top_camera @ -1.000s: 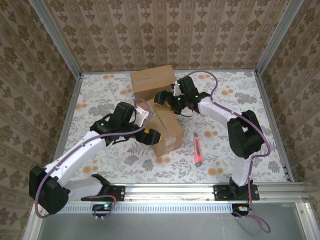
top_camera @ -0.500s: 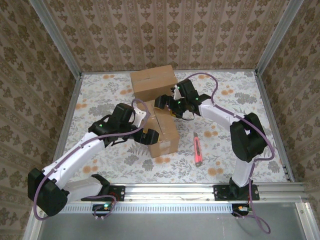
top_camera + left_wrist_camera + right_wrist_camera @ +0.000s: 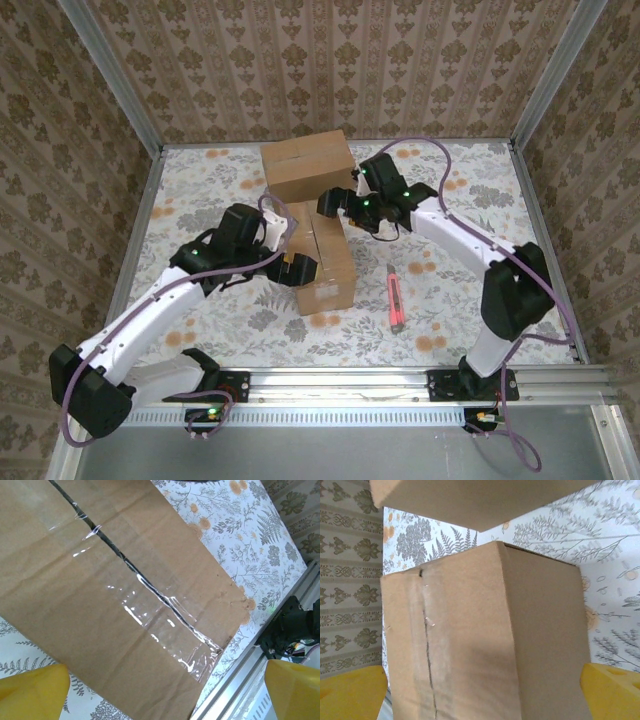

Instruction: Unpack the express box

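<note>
The express box (image 3: 328, 258), brown cardboard, lies mid-table with a dark slit running along its taped top seam (image 3: 131, 569). My left gripper (image 3: 297, 270) hovers at the box's left side, open, its yellow fingertips (image 3: 33, 690) wide apart above the box top (image 3: 100, 605). My right gripper (image 3: 336, 205) is at the box's far end, open, with its yellow fingertips (image 3: 352, 692) standing either side of the box (image 3: 485, 640). I cannot tell whether they touch it. Midpoints: left gripper (image 3: 165, 702), right gripper (image 3: 482, 700).
A second cardboard box (image 3: 305, 165) stands just behind the first, its corner (image 3: 480, 500) overhanging in the right wrist view. A pink box cutter (image 3: 395, 298) lies on the floral tablecloth to the right. The metal rail (image 3: 400, 380) runs along the near edge.
The express box has swung from a slant to nearly square with the table. My left gripper opened slightly wider. The right arm stretched out further right.
</note>
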Robot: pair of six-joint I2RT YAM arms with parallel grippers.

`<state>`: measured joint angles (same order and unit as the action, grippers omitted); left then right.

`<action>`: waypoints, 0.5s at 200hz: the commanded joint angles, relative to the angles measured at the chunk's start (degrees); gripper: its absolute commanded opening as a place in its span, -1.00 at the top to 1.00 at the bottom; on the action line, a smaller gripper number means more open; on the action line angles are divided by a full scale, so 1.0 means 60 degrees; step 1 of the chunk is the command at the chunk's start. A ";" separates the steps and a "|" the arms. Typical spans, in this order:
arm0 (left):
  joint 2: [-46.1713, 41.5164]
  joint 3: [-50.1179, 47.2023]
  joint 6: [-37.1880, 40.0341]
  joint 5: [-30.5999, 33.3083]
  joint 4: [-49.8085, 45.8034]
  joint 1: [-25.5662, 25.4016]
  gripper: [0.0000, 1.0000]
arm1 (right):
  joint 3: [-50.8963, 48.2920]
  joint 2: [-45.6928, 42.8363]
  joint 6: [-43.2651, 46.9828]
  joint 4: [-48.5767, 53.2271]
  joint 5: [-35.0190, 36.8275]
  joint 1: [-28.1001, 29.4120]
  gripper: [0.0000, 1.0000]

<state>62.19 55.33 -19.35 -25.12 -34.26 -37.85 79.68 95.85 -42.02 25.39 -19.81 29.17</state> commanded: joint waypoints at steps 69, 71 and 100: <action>-0.1551 -0.0172 -0.1620 0.1482 -0.2083 -0.0119 -0.58 | -0.2091 -0.4167 0.1033 0.4513 0.4090 0.0067 -0.98; -0.1577 -0.0221 -0.1662 0.1530 -0.2112 -0.0115 -0.57 | -0.2206 -0.4264 0.1010 0.4583 0.4136 0.0073 -0.97; -0.1972 -0.0919 -0.2076 0.1745 -0.1672 -0.0108 -0.48 | -0.3920 -0.5204 0.0429 0.4854 0.4544 0.0260 -0.87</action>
<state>51.59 53.56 -27.51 -17.96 -42.87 -38.54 63.53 67.26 -37.50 47.40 0.75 29.43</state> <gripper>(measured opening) 0.745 0.951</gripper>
